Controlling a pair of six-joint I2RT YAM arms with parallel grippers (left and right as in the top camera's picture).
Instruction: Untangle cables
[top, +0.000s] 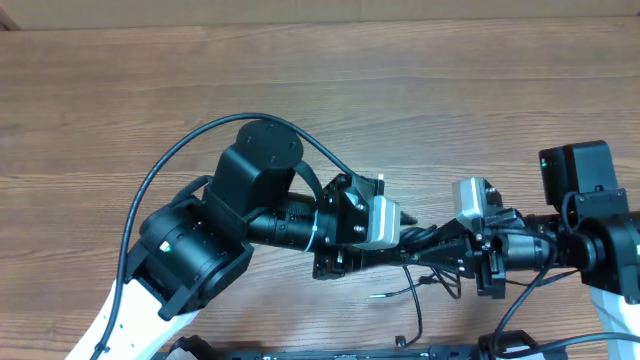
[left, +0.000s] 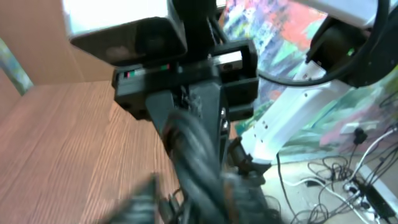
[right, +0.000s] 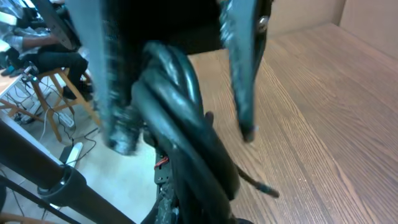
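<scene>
Right gripper (right: 183, 137): fingers (right: 242, 81) spread astride a blurred dark bunch that we take for the cables (right: 177, 118); bare wood shows between one finger and the bunch

Left gripper (top: 418, 250): nose to nose with the right one; its fingers are lost in blur, but they are partly open

Cables, overhead: thin black cords bunched between the two grippers, loose strands trailing toward the near edge of the table (top: 300, 80), one plug end (right: 261, 186) lying on the wood

Progress, as we judge it: early; cords gathered in one clump, none laid out apart, separation all left to do
</scene>
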